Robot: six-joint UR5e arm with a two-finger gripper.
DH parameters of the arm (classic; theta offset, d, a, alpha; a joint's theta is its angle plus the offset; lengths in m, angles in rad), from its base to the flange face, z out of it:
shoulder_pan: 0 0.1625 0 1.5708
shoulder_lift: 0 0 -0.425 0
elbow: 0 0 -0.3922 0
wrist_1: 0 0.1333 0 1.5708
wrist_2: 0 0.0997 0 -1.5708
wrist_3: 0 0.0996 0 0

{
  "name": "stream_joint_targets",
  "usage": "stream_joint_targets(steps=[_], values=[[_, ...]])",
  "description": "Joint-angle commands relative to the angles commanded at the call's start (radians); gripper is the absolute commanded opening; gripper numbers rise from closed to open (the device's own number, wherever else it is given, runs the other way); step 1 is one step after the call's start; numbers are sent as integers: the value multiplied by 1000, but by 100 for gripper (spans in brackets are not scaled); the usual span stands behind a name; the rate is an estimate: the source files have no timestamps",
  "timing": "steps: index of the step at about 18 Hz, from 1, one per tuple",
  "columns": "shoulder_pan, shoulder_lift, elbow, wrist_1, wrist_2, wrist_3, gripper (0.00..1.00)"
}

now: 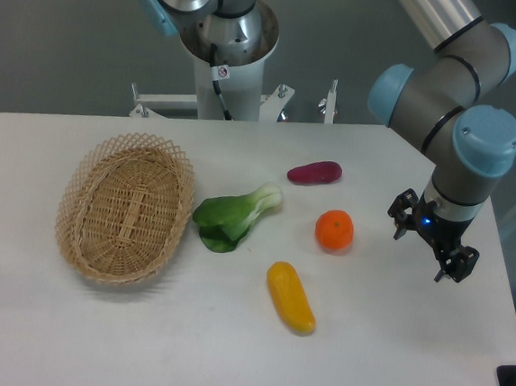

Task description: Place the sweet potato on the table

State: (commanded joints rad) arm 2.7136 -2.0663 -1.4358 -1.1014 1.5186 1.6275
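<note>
A white table [389, 349] holds a magenta-purple sweet potato [314, 173], an orange fruit [334, 230], a yellow vegetable [290, 297], green bok choy [233, 215] and a tan woven basket [125, 209].

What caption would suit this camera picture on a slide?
Sweet potato lies on the white table; open gripper hovers to its right, holding nothing.

Even, diffuse overhead light, bright on the white bench [389, 349] with no harsh glare, only soft short shadows under the objects and a faint grey band at the bench's left edge; focus slightly soft overall, dark grey background dimmer.
</note>
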Motion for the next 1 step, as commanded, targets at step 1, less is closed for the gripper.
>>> stream_joint_targets(steps=[1], values=[[0, 0, 0, -2, 0, -2, 100]])
